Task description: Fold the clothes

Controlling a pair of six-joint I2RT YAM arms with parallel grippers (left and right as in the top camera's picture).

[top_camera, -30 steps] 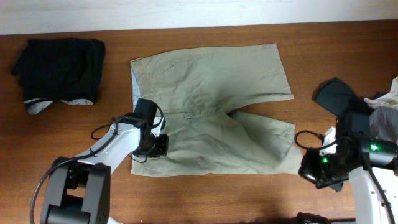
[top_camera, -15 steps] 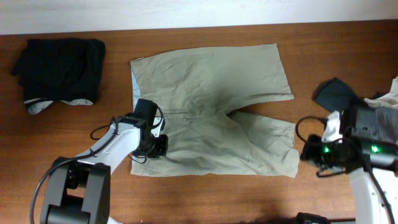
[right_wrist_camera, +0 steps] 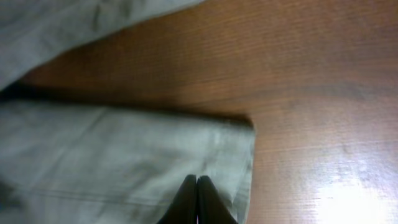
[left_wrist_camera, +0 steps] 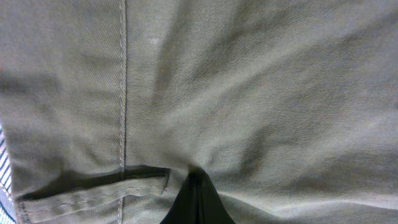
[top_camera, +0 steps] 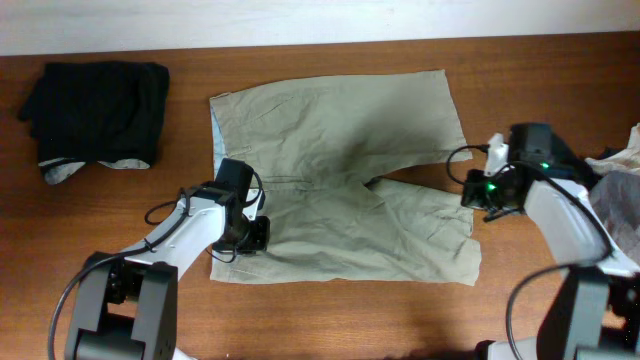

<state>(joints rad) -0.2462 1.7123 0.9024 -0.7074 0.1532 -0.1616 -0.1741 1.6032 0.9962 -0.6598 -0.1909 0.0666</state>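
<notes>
The pale khaki shorts (top_camera: 340, 130) lie spread flat mid-table, waistband to the left, two legs to the right. My left gripper (top_camera: 248, 235) sits on the waistband's near corner. In the left wrist view its dark fingers (left_wrist_camera: 196, 190) are closed with the khaki fabric (left_wrist_camera: 249, 93) bunched at their tip, beside a pocket seam. My right gripper (top_camera: 474, 192) is at the hem of the nearer leg. In the right wrist view its fingers (right_wrist_camera: 197, 190) are pressed together over that hem (right_wrist_camera: 93, 155), with nothing seen between them.
A black garment (top_camera: 95, 105) with a grey-white piece (top_camera: 62, 172) under it lies at the far left. More pale and grey clothes (top_camera: 620, 175) are heaped at the right edge. Bare wood (right_wrist_camera: 292, 74) shows beyond the hem.
My right arm has swung from the table's front right up and left to the hem of the nearer leg. The left arm and the shorts' waistband have not moved.
</notes>
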